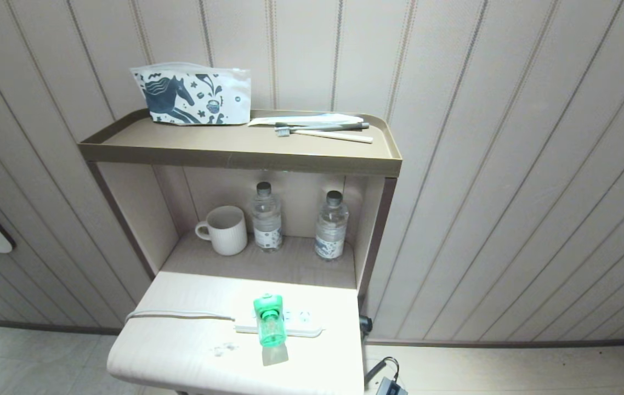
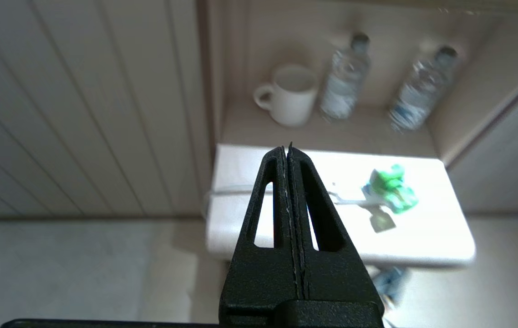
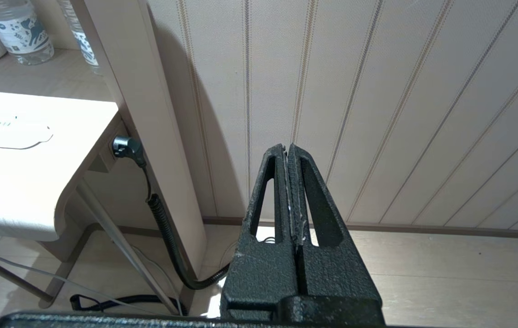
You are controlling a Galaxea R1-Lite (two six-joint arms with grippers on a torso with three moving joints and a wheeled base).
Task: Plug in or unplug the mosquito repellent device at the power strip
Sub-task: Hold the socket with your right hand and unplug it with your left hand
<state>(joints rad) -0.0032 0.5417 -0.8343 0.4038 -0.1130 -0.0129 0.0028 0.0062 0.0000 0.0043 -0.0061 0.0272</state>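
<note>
Mosquito repellent device (image 1: pixel 270 323) near table (image 1: pixel 191 351) edge

The black left gripper (image 2: pixel 288 150), jaws pressed together, hangs before the white desk (image 2: pixel 423 237) bearing the translucent green mosquito repellent device (image 2: pixel 391 189).

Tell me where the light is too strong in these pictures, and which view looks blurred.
Head view: glare whitens the table top around the power strip. Left wrist view: same glare, and the mosquito repellent device and bottles look smeared. Right wrist view: glare whitens the table top at left, but sharp.
</note>
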